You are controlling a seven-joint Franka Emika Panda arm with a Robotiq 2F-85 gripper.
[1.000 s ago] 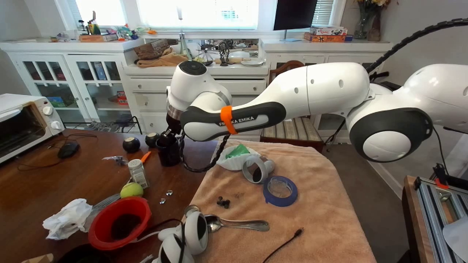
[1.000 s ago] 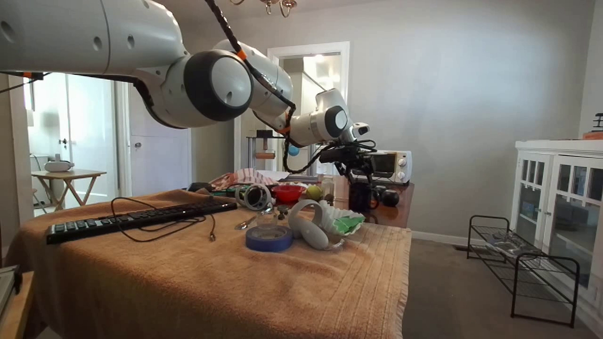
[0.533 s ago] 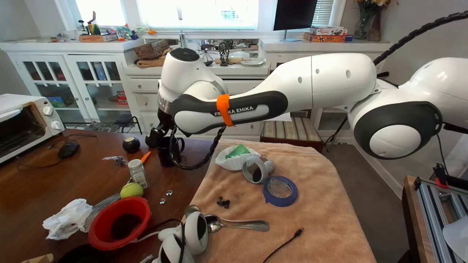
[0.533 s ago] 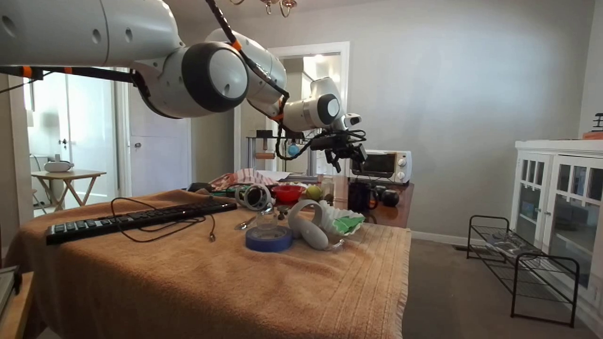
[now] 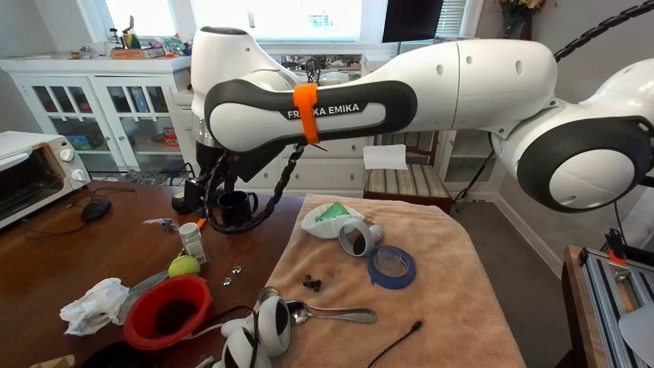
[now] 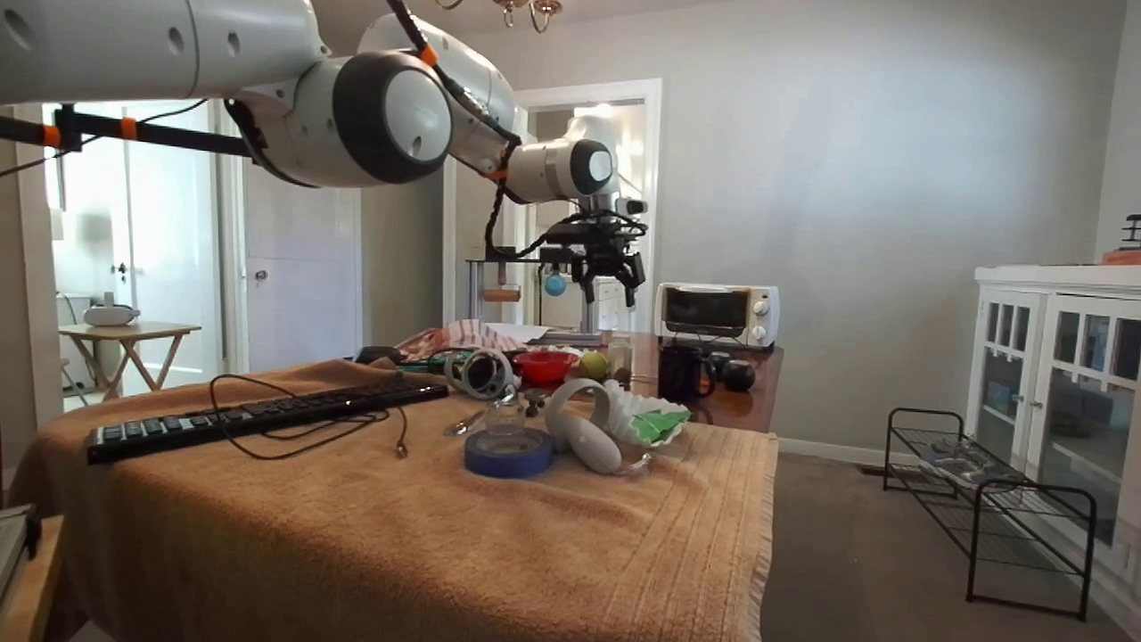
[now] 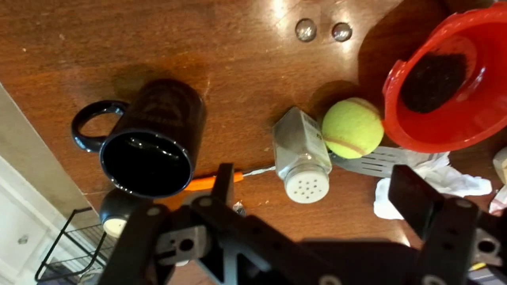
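Black fingers (image 7: 414, 200) hang spread wide above the brown wooden tabletop (image 7: 241, 43) — the cylindrical black ceramic mug (image 7: 158, 126) stands upright there, a boxy clear shaker (image 7: 297, 144), white-capped, near the mug.

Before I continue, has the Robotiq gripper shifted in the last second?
Yes: in an exterior view, the Robotiq gripper rose and moved toward picture left, away from the white toaster oven.

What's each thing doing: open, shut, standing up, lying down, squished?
Tool: open, holding nothing
Dark mug: upright, too dark inside to tell contents
Shaker: standing, holed cap on
Red bowl: upright, something dark inside
Toaster oven: door shut
White wad: squished
Blue tape roll: lying flat
Cabinet doors: shut
Screen: dark
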